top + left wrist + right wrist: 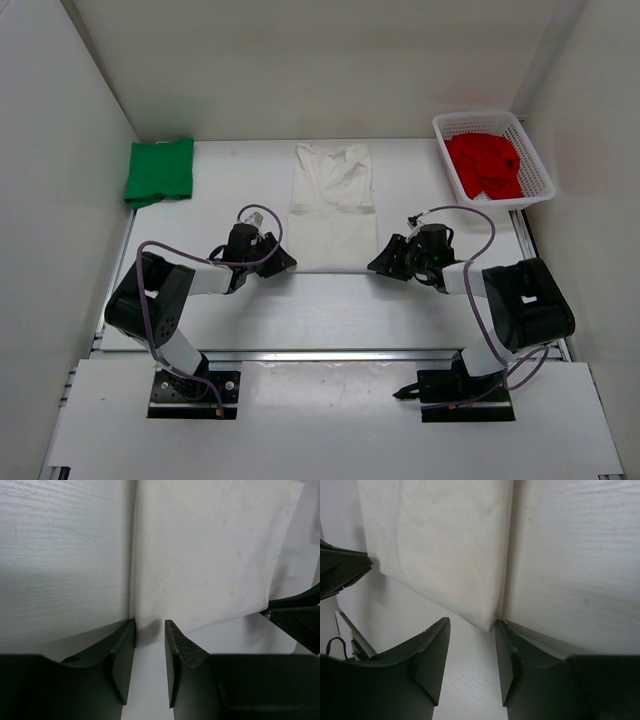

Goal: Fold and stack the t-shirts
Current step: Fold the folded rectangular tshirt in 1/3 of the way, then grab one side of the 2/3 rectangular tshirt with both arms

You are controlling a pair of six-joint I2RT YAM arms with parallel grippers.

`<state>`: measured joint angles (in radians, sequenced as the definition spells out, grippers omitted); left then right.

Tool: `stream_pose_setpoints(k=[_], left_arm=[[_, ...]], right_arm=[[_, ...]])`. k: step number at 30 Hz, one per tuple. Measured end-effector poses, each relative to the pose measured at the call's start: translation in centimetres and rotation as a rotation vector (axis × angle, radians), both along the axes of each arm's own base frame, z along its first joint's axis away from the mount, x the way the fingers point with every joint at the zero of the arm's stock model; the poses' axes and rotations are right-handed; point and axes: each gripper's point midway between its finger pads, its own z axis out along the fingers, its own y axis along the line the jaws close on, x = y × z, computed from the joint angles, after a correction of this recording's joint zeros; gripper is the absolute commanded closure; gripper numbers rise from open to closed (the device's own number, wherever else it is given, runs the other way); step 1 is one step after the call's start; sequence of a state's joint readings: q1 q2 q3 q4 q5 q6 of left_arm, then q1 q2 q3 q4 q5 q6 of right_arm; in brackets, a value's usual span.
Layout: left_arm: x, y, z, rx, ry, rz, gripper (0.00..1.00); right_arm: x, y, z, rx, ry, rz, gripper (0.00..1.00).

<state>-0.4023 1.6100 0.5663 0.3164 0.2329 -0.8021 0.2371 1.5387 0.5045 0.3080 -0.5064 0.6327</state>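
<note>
The off-white t-shirt lies flat mid-table, folded into a long narrow strip. My left gripper sits low at its near left corner. In the left wrist view the off-white t-shirt has that corner just at the tips of the open left gripper, which pinches nothing. My right gripper sits at the near right corner. In the right wrist view the right gripper is open, and the off-white t-shirt has its corner beside the right finger. The green t-shirt lies folded at the far left. The red t-shirt is crumpled in the basket.
A white mesh basket stands at the far right corner. White walls close in the table on the left, back and right. Each gripper's cable loops over the table beside its arm.
</note>
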Motion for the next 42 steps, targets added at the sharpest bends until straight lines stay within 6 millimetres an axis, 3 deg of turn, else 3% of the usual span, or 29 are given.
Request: stream_pose_setpoints(k=[3, 5, 10, 12, 17, 20, 22, 25, 28, 31, 34, 37, 40, 42], left_arm=[[0.0, -0.2, -0.3, -0.006, 0.012, -0.001, 0.69], [-0.1, -0.3, -0.4, -0.007, 0.018, 0.002, 0.82], [-0.3, -0.2, -0.7, -0.004, 0.030, 0.007, 1.00], [-0.3, -0.3, -0.6, -0.007, 0.032, 0.003, 1.00], [-1.7, -0.6, -0.6, 0.005, 0.034, -0.027, 1.00], [-4.4, -0.3, -0.6, 0.022, 0.041, -0.063, 1.00], [-7.1, -0.2, -0.7, 0.055, 0.035, -0.107, 1.00], [-12.4, -0.5, -0.5, 0.084, 0.031, -0.215, 1.00], [-16.9, 1.0, -0.1, 0.083, 0.046, -0.272, 1.00], [-17.2, 2.2, 2.8, 0.053, -0.008, -0.239, 1.00], [-14.8, 3.3, 7.2, 0.020, -0.080, -0.167, 1.00], [-11.5, 3.4, 11.3, 0.000, -0.125, -0.130, 1.00], [-8.3, 2.6, 13.3, 0.018, -0.149, -0.127, 1.00], [-5.5, 2.2, 14.1, 0.029, -0.157, -0.111, 1.00]], right_arm=[[0.5, 0.2, 0.0, 0.008, -0.004, -0.002, 0.61], [0.7, 0.2, -0.1, 0.011, -0.004, -0.007, 0.69], [0.9, -0.1, -0.8, 0.014, 0.022, -0.021, 0.94], [1.0, -0.1, -0.9, 0.010, 0.023, -0.024, 1.00], [0.3, -0.1, -0.7, -0.005, 0.019, -0.025, 1.00], [-2.0, -0.1, -0.5, -0.020, 0.016, -0.009, 1.00], [-4.7, 0.4, -0.2, -0.035, 0.007, 0.026, 1.00], [-9.6, 1.3, -0.3, -0.069, 0.003, 0.097, 1.00], [-14.9, 2.6, 0.4, -0.083, -0.007, 0.202, 1.00], [-17.5, 3.2, 2.2, -0.047, -0.032, 0.246, 0.99], [-15.8, 2.0, 4.4, -0.032, -0.054, 0.169, 1.00], [-11.4, 1.1, 7.9, -0.028, -0.091, 0.095, 1.00], [-5.9, 0.7, 11.9, -0.033, -0.163, 0.051, 1.00], [-2.7, 0.4, 13.5, -0.030, -0.197, 0.036, 1.00]])
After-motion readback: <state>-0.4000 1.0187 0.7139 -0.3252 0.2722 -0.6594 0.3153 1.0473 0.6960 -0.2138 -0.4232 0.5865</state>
